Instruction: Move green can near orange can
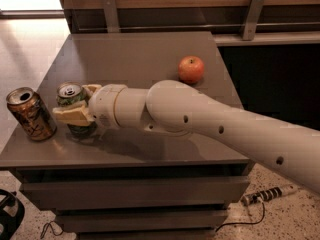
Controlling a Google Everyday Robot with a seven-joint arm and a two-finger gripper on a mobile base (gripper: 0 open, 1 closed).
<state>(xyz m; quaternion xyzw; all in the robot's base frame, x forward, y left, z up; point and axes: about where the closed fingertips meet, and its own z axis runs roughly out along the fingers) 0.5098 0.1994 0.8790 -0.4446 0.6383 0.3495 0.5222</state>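
The green can point(71, 100) stands upright on the grey table point(140, 59) near its front left, pale green with a silver top. My gripper point(77, 104) reaches in from the right and its cream fingers point(71, 115) are opening around the can's body, one in front and one behind. The orange can point(30, 113), orange-brown with swirly print and an open silver top, stands upright a short gap to the left of the green can, near the table's left edge.
A red-orange apple point(191, 69) sits at the table's right side, behind my arm point(210, 124). A wooden wall with metal brackets runs behind the table. A cable and power strip point(265, 196) lie on the floor at the right.
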